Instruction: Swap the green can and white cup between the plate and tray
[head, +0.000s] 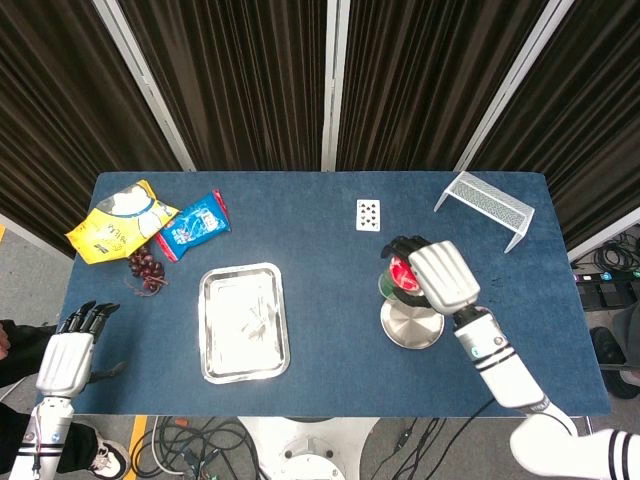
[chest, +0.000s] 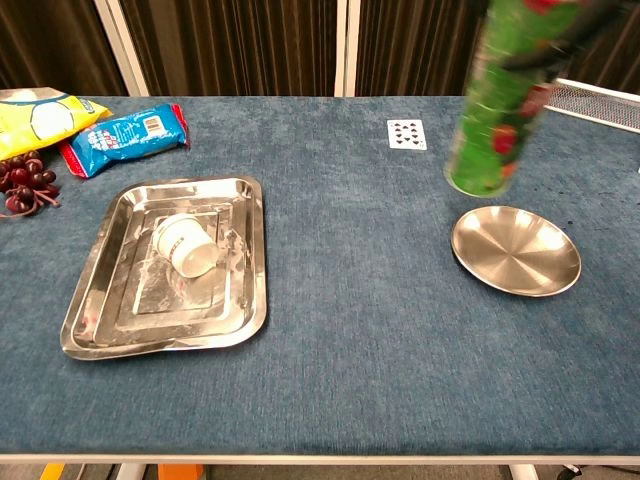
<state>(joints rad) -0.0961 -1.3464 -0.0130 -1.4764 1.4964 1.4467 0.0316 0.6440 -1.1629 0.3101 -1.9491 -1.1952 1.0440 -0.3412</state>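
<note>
My right hand (head: 438, 276) grips the green can (chest: 495, 110) near its red lid and holds it in the air, above and to the left of the round metal plate (chest: 516, 250), which now stands bare. The white cup (chest: 187, 247) lies on its side in the metal tray (chest: 100, 300) at the left. My left hand (head: 66, 355) hangs over the table's front left corner, fingers apart, holding nothing. In the chest view the can's top and the hand's fingers run out of the frame.
A playing card (chest: 406, 133) lies behind the can. A white wire rack (head: 485, 203) stands at the back right. A yellow snack bag (head: 115, 220), a blue packet (head: 194, 224) and dark grapes (head: 146, 269) sit at the back left.
</note>
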